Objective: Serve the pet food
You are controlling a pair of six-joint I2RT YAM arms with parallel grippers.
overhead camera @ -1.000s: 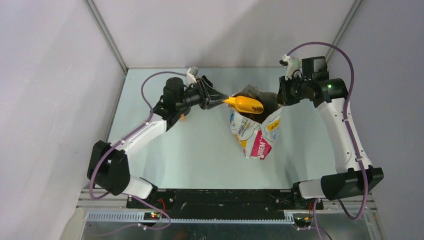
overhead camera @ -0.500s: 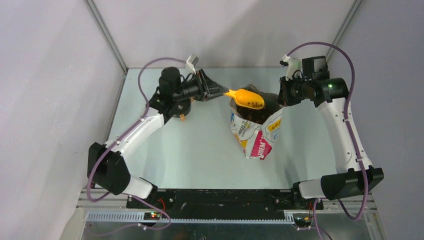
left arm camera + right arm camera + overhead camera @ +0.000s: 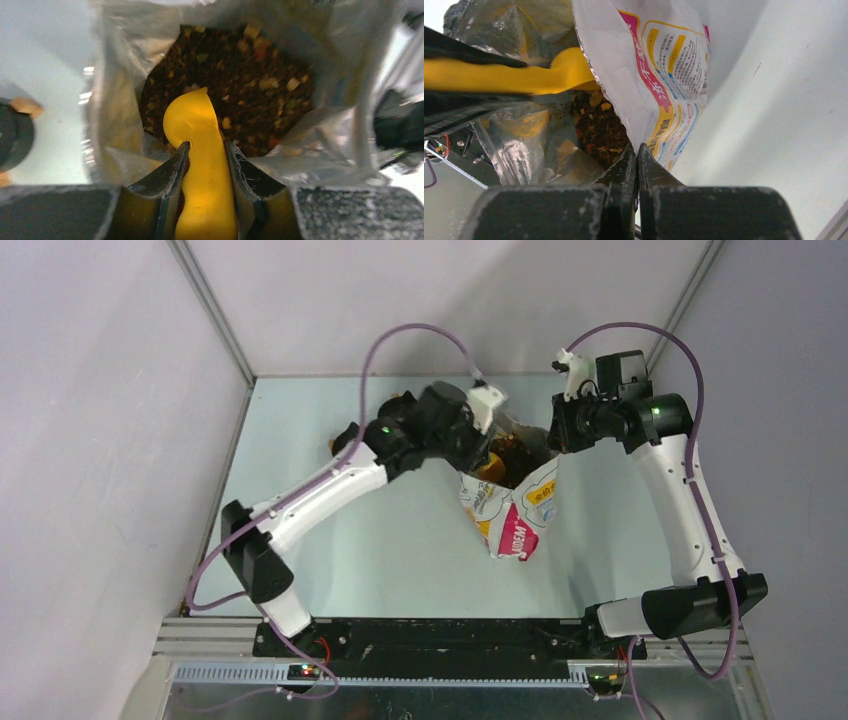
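- At the far left of the left wrist view a dark round object sits on the pale table, beside the bag. It is too cropped to name, though it may be where the serving is meant to go.
- The left gripper reaches down into the bag's mouth from above. Its jaws are clamped on either side of the handle of the yellow scoop, so the scoop acts as a rigid extension of the arm and can be pushed into the contents.
- The scoop's bowl points forward and down, with its tip at the surface of the pet food. That angle suits digging rather than carrying, and I judge that no load has been lifted out yet.
- The pet food is all inside the bag, a dark heap of brown and reddish bits low between the foil walls. None shows on the table.
- The printed bag stands upright in mid-table between the two arms, its top spread wide.
- The right gripper has its jaws pressed together on the bag's right-hand rim. This probably pulls the wall outward and holds the mouth open, and it steadies the bag against the push of the scoop.
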